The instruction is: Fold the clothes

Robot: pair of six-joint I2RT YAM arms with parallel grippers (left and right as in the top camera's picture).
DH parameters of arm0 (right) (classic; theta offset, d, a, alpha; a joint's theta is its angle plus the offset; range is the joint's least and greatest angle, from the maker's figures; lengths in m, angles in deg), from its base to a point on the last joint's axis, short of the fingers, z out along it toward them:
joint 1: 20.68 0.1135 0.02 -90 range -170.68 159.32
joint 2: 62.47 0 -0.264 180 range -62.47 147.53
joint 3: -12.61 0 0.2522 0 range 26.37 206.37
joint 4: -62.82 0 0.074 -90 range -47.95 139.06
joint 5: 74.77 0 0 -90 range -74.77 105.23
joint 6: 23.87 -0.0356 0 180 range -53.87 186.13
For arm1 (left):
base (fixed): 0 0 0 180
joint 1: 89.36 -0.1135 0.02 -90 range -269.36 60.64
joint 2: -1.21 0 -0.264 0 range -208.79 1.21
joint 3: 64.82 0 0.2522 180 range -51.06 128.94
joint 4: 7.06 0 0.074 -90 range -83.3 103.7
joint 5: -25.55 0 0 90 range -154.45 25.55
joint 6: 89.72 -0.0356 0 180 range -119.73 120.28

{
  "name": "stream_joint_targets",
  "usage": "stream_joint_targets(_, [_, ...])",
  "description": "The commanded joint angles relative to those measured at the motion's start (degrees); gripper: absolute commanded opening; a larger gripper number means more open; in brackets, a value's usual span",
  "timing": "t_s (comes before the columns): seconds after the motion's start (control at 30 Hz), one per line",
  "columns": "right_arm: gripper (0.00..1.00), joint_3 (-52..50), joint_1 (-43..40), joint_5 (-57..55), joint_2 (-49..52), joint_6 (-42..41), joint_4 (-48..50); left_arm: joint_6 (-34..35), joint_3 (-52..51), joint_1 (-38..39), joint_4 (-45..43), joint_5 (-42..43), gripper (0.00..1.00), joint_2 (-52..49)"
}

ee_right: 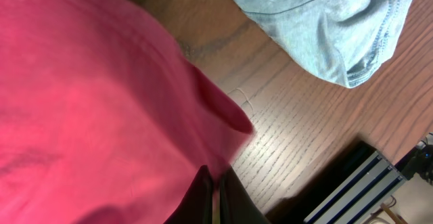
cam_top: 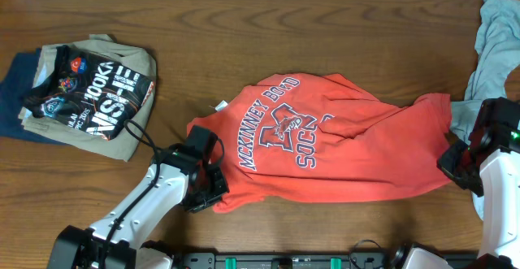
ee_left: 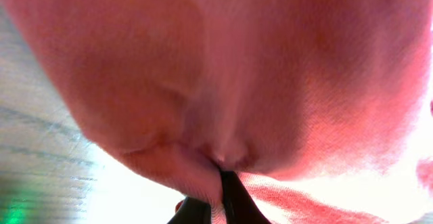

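Red-orange T-shirt (cam_top: 325, 139) is pinched at opposite ends by the clenched left gripper (cam_top: 207, 194) and right gripper (cam_top: 457, 165), presumably for stretching flat.

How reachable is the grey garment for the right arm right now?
Probably not yet: the grey garment lies close, but the right gripper is shut on the red-orange T-shirt and must release first.

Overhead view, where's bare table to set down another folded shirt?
Widest: the far strip of the table, between the folded stack and the grey garment, beyond the orange shirt. A narrower strip runs in front of the shirt, along the near edge. Crowded where shirt and grey garment meet.
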Motion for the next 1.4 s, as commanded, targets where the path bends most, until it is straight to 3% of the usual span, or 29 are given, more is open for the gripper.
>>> stream_joint_targets(0.0, [0.05,-0.2,-0.8,0.9,-0.3,-1.0,0.0,-4.0,1.9,-1.0,2.4,-0.1,0.06,0.3])
stream_joint_targets(0.2, [0.03,-1.5,-0.8,2.0,-0.2,-1.1,0.2,-7.3,5.3,-4.4,5.1,-0.1,0.06,0.3])
stream_joint_targets(0.33, [0.20,-4.3,-0.8,2.0,-0.2,-1.8,2.0,-7.3,5.4,-7.0,5.1,-0.1,0.06,0.3])
stream_joint_targets(0.43, [0.39,-7.8,-0.8,2.0,-0.2,-2.2,5.8,-7.3,5.4,-7.7,5.1,-0.1,0.06,0.3])
stream_joint_targets(0.6, [0.55,-14.1,-0.9,1.2,0.0,-2.1,15.6,-7.2,5.3,-7.7,5.8,-0.1,0.06,0.3])
stream_joint_targets(0.8, [0.67,-21.1,-1.5,0.2,0.1,-2.2,25.8,-7.3,5.3,-7.7,6.4,-0.1,0.06,0.3])
stream_joint_targets(1.37, [0.69,-24.5,-3.3,-3.3,6.6,-2.1,35.8,-7.2,5.3,-7.7,6.4,-0.1,0.06,0.3])
